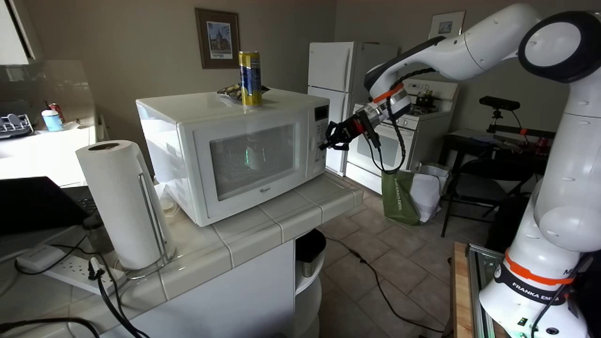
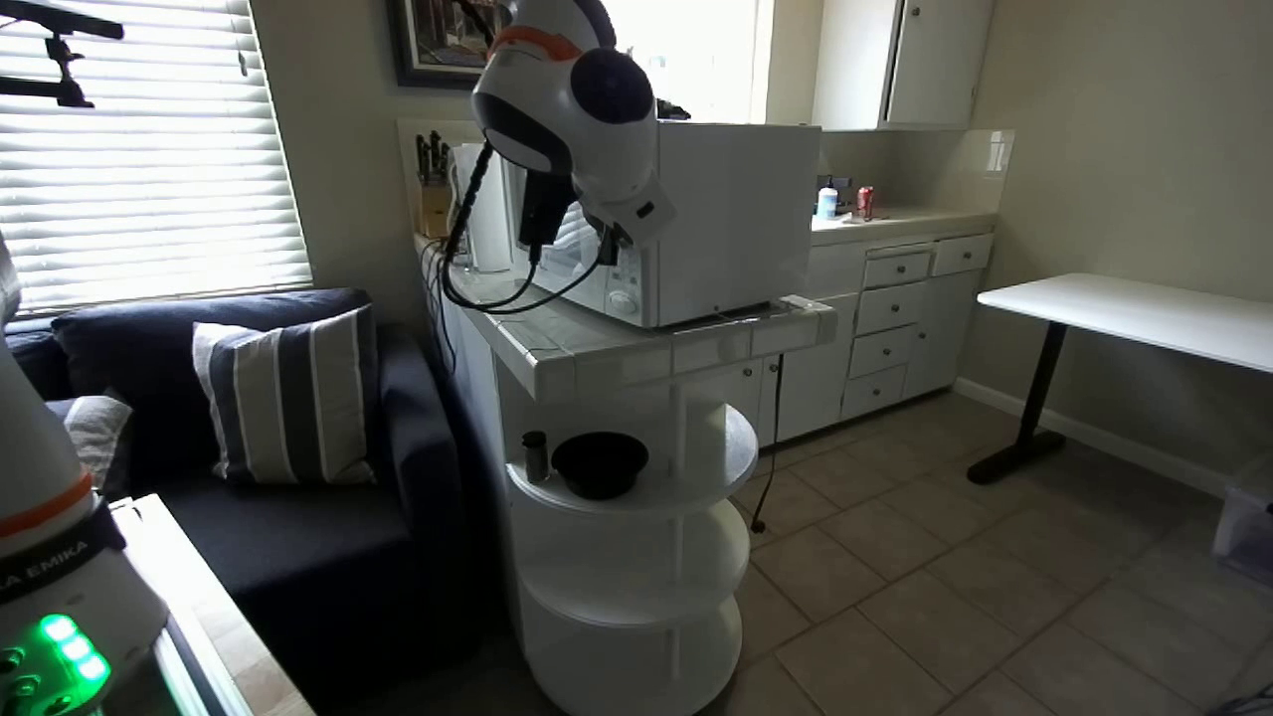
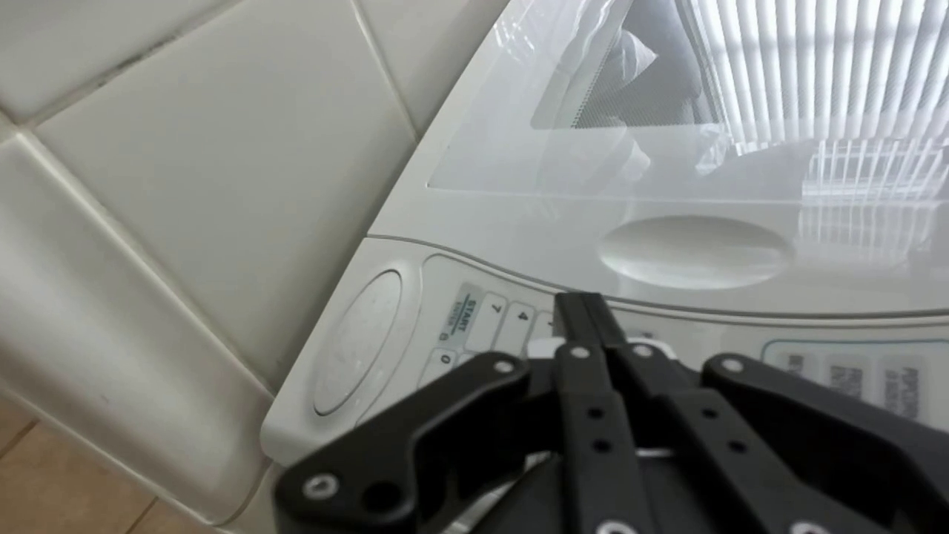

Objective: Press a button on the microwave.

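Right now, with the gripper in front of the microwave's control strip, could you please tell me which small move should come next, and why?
I would probably ease the gripper gently toward the number keys on the microwave: it is shut and hides part of the keys in the wrist view, though whether it touches them cannot be told.

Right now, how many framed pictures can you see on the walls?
3: a brown-framed one beyond the microwave, a pale one above the stove, a dark-framed one beside the window. The arm may hide others.
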Tool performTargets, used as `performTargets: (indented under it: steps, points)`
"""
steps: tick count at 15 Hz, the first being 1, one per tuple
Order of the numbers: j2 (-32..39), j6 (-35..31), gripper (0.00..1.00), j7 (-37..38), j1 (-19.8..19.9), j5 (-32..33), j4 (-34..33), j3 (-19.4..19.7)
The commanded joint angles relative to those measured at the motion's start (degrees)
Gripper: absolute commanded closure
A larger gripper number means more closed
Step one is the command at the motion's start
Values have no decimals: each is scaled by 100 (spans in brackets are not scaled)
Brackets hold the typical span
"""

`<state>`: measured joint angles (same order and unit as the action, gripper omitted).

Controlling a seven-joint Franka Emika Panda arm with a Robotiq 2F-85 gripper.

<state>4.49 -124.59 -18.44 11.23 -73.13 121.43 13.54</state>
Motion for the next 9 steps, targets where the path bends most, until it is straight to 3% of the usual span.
performTargets:
  steps: [1,9]
  points:
    - [113,-167,100,-115,34,-282,-55,-82]
    - [134,-634,100,-280,13,-1110,17,-98]
